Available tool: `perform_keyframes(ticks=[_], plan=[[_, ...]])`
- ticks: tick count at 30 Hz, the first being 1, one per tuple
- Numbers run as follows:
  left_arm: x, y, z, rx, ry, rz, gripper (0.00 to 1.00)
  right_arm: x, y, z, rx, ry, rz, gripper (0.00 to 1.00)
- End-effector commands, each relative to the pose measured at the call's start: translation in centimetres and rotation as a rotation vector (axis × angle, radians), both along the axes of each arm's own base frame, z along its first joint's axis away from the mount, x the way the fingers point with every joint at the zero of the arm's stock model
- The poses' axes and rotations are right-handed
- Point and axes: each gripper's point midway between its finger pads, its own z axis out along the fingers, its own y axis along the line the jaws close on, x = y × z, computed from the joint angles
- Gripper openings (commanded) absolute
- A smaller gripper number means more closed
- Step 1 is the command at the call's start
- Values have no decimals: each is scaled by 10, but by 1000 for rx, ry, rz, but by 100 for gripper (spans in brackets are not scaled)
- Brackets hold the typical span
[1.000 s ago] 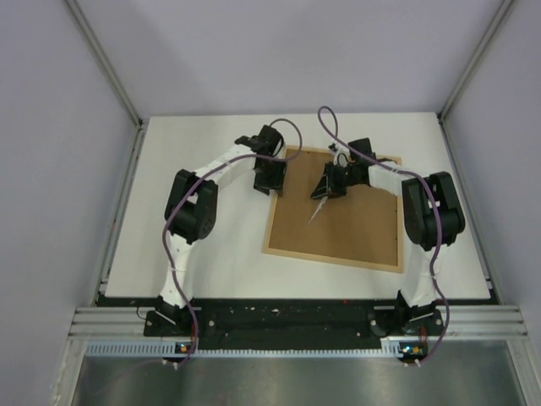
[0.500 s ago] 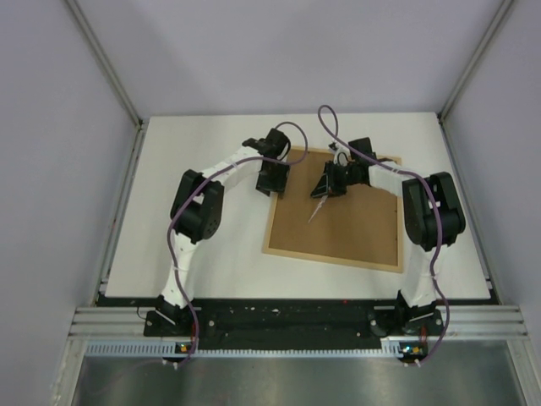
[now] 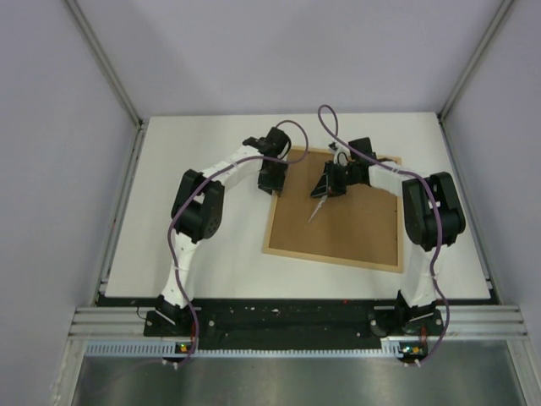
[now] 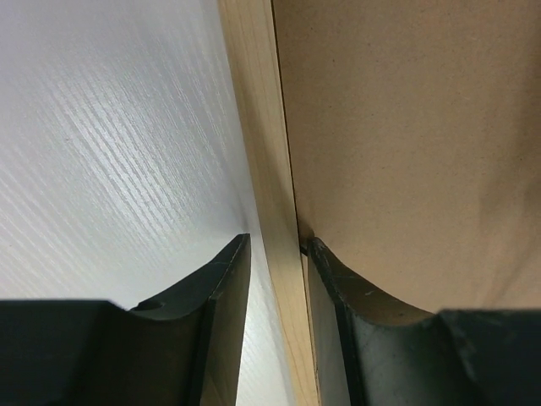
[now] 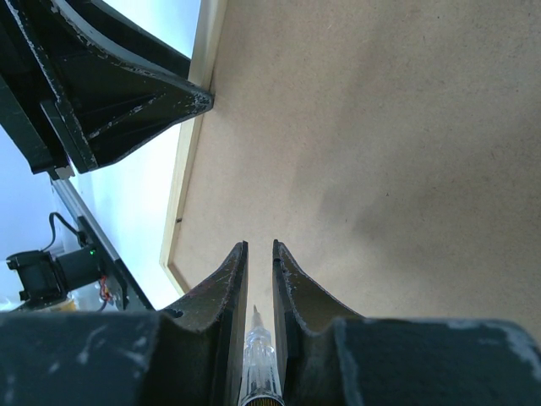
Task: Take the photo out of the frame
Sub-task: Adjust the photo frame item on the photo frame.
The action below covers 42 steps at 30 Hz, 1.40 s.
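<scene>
The frame [image 3: 330,256] lies face down on the white table, its plain brown backing board [image 3: 355,224] uppermost. The photo is hidden under that board. My left gripper [image 3: 272,184] stands at the frame's far left side. In the left wrist view it [image 4: 277,245] straddles the light-wood border [image 4: 266,152]: the right finger touches the border's inner edge by the board [image 4: 406,127], and a gap shows at the left finger. My right gripper [image 5: 259,247] hovers over the board, shut on a clear pointed tool [image 5: 256,347], whose tip [image 3: 317,210] points down at the board.
White tabletop [image 4: 110,144] lies to the left of the frame. Grey walls with metal posts close in the table on three sides. A black rail [image 3: 279,315] runs along the near edge by the arm bases. The left gripper [image 5: 110,93] shows close by in the right wrist view.
The left arm's elbow has shifted slightly right and the left jaws have narrowed around the frame's border. The right arm and its tool have not moved.
</scene>
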Motion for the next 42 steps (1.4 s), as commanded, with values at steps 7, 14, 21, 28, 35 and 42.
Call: perform_keyframes(ticks=[7,14,21,28,35,42], plan=[[8,-2,8,0,-34,-1,23,8,2,17,30,-71,11,0],[11,5,18,15,-64,42,6,9,1,7,12,-62,9,0],[3,3,27,-175,-6,100,0,9,1,0,4,-51,7,0],[-6,6,35,-385,74,150,0,11,1,-4,3,-44,7,0],[-13,-2,53,-554,113,142,0,13,2,-4,8,-42,10,0],[-2,9,70,-575,78,150,1,20,2,15,60,-65,15,0]])
